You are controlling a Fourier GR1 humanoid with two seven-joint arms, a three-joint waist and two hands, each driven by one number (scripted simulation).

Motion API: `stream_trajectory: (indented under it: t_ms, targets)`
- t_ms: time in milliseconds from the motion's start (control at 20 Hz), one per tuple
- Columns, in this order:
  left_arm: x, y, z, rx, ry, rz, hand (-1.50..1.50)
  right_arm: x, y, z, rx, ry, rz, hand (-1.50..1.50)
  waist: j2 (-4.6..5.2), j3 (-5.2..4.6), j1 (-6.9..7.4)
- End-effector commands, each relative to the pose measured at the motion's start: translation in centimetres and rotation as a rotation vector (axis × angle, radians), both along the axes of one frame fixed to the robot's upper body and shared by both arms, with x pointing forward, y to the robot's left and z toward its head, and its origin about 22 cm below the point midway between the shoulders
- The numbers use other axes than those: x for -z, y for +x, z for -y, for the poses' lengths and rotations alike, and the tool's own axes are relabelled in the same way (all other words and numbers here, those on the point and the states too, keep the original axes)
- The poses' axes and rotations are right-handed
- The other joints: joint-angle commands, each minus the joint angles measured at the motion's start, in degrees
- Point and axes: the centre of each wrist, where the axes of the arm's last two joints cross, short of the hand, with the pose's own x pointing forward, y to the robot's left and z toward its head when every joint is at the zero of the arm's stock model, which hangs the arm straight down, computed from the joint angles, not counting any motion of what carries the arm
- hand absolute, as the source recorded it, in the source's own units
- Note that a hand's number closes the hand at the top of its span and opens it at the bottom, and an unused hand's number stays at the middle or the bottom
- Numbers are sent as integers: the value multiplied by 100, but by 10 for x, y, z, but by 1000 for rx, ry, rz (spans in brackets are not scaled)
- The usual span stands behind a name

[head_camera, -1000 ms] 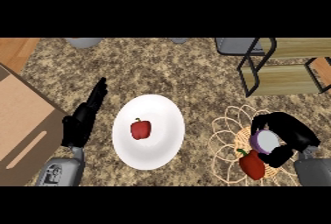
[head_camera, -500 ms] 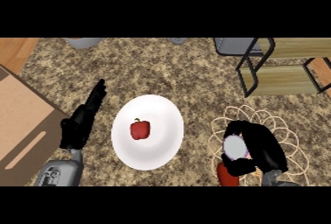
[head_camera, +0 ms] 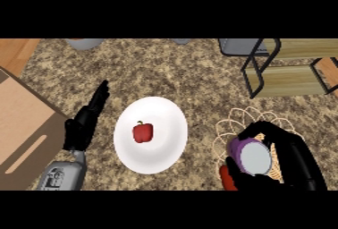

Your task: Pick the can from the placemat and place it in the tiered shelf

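Speckled brown stone counter [head_camera: 171,71] is filling most of the view, and everything else is sitting on it. Far up at the right, the black metal-framed tiered shelf with pale wooden boards [head_camera: 290,74] is standing well apart from the work below. A round white plate [head_camera: 165,147] is lying at the middle, carrying a small red bell pepper [head_camera: 142,132]. To its right, the pale woven round placemat [head_camera: 228,129] is showing only at its upper-left rim, since the right hand [head_camera: 287,152] is covering most of it.

That black right hand is curling round the purple can with a grey lid [head_camera: 249,156], fingers above and thumb below; the can is sitting inside the grasp over the placemat, its lid facing up toward the camera, so its long axis is pointing roughly at the viewer. A red object [head_camera: 225,177] is peeking out beside the thumb.

From the can, the shelf is lying up and slightly right, so the carry looks like a forward reach by this nearer arm. The left hand [head_camera: 82,127] is resting released at the left, fingers straight.
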Motion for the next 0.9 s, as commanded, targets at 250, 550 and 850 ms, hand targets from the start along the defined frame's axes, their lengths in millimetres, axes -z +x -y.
stream_trajectory:
  t_ms: [250,550,850]
  targets:
    - [-12,7,5,-2,-2,2,0,-79,-24,17,207,-53,186,150,14,3,40]
    - [2,-21,-4,12,-12,2,0,-106,-1,28,343,-31,284,150,9,2,107]
    - [1,9,18,10,2,0,0,-142,21,57,408,-113,352,150,23,4,46]
